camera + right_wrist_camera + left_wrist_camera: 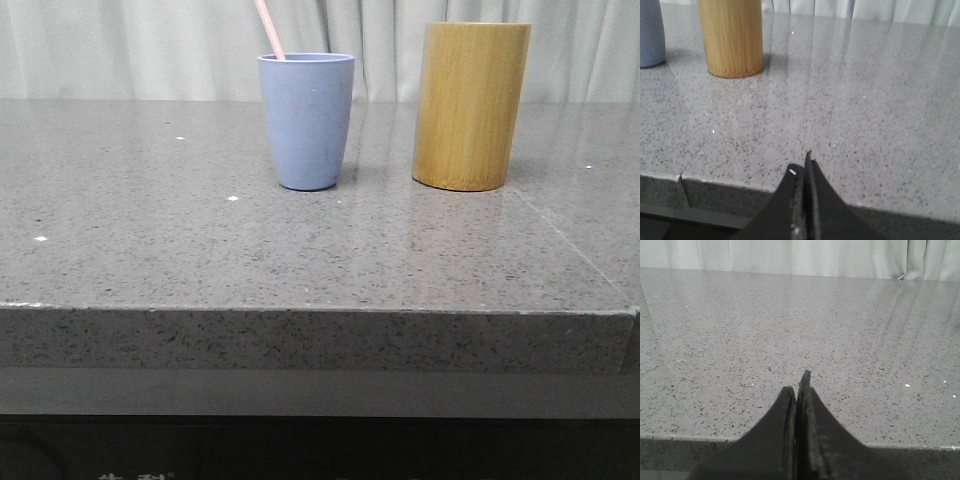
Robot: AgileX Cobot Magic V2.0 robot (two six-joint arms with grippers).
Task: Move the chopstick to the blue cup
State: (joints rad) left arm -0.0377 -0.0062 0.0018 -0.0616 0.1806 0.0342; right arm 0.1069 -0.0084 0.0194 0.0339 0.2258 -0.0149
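The cup (306, 122) stands on the table (150, 250), toward its far side, near the middle; the chopstick (269, 29) stands in it, leaning left against the rim; the holder (470, 106) stands just right of the cup, apart from it.

The setting is looking like a plain staged test area made to resemble a kitchen counter. A thick grey speckled stone surface (300, 260) is filling the foreground, and pale pleated curtains (130, 50) are hanging closed right behind it, screening off the room. 2 household drinkware pieces, a blue cup (307, 122) and a bamboo holder (470, 105), are sitting on it.
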